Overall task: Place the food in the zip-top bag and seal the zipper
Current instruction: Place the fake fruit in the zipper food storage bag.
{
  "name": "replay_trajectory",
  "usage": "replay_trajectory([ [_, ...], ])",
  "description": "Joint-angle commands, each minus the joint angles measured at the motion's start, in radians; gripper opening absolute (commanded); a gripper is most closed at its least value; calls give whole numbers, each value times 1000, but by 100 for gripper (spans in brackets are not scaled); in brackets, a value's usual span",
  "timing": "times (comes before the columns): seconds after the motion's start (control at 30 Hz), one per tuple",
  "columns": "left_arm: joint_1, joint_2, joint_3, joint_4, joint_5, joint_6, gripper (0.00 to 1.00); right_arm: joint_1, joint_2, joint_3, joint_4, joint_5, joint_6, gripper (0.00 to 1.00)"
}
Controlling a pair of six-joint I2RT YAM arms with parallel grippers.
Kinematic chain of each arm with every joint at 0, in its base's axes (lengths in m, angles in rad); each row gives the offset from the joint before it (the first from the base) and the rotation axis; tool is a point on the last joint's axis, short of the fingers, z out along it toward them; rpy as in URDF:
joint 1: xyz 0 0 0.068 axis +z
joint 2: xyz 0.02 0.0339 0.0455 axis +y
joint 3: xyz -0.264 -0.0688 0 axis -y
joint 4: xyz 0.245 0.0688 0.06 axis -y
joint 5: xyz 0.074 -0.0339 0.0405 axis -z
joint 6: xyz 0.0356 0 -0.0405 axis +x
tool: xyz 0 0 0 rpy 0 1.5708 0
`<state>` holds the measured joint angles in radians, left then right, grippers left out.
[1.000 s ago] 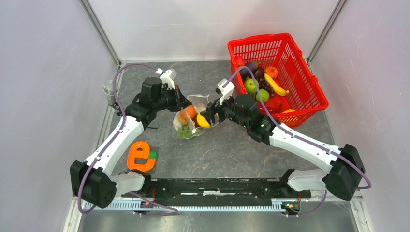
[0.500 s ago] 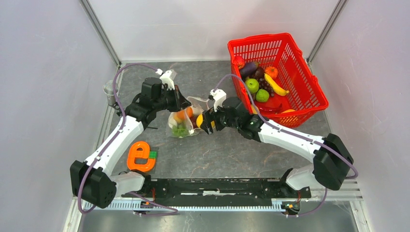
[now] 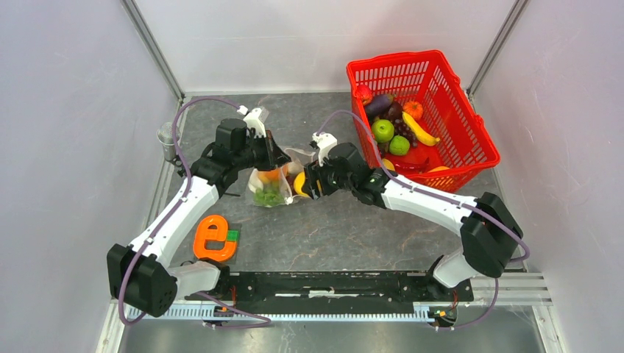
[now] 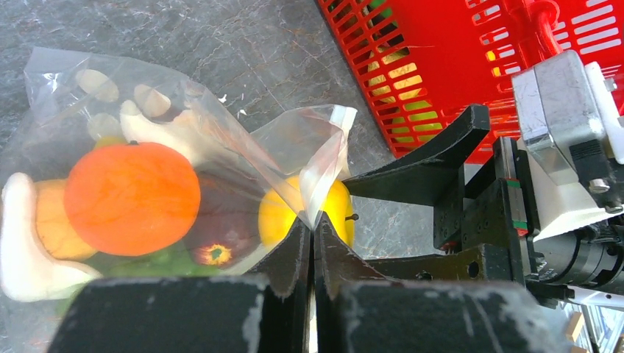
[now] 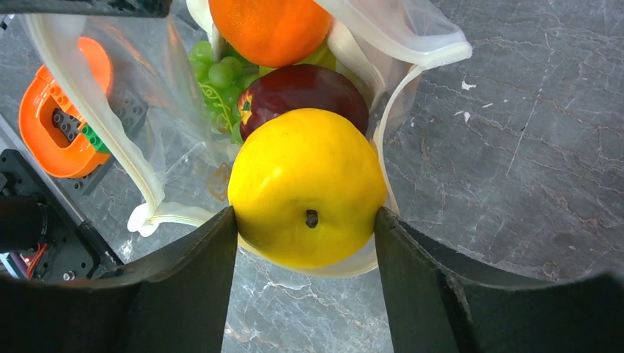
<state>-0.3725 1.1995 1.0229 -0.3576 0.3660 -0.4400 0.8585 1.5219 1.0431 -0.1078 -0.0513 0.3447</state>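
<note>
1. Right claw [image 5: 305, 220]: clamped across the yellow fruit [image 5: 305, 176], one finger on each flank, stem dimple facing the wrist. The fruit sits in the bag mouth, roughly half in.
2. Fruit looks hard, glossy, round and probably light. It could squirt out of an off-centre squeeze, so hold it across the widest part, as it is held now.
3. Left claw [image 4: 313, 228]: jaws together, pinching the bag [image 4: 294, 140] lip right beside the fruit and propping the mouth open.
4. Bag is thin, floppy film and will likely collapse if the lip is dropped. Take it by the edge, not the body. Its belly hangs above the tabletop [image 5: 515, 147].
5. Zipper [image 5: 92, 110]: whitish strip curling left of the right claw, unsealed. Likely the stiffest part, so pinch there to seal.
6. Just past the right claw, inside the bag: purple fruit [image 5: 302, 88], then grapes [image 5: 213, 70] and an orange [image 5: 268, 26].
7. Basket [image 3: 460, 110]: well behind the right claw, more food in it.
</note>
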Motion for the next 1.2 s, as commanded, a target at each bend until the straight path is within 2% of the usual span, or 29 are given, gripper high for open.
replay_trajectory([
  [0.0,-2,-22,6,73,20,-26,4,4,-13,22,99,-34,20,65],
  [0.23,-2,-25,2,82,37,-37,4,4,19,34,239,-76,53,58],
  [0.33,-3,-28,2,77,37,-40,4,4,28,37,270,4,55,59],
  [0.43,-3,-29,3,84,52,-50,4,4,58,46,304,44,26,66],
  [0.47,-3,-30,5,88,58,-53,4,6,64,45,310,57,14,71],
  [0.57,-3,-28,11,96,74,-58,4,7,55,14,356,101,-41,70],
  [0.63,-2,-23,17,98,82,-63,4,7,35,19,353,43,-84,84],
  [0.7,-3,-18,22,98,80,-66,3,7,-11,18,352,-40,-113,91],
  [0.77,-3,-14,27,95,70,-64,3,5,-70,-2,365,-109,-120,96],
  [0.87,-3,-11,32,97,59,-69,3,6,-140,-8,312,-113,-134,98],
  [1.03,-3,-14,32,109,42,-84,3,4,-267,-74,260,17,-135,95],
  [1.17,-3,-19,34,115,30,-89,3,2,-295,-107,124,256,-68,85],
])
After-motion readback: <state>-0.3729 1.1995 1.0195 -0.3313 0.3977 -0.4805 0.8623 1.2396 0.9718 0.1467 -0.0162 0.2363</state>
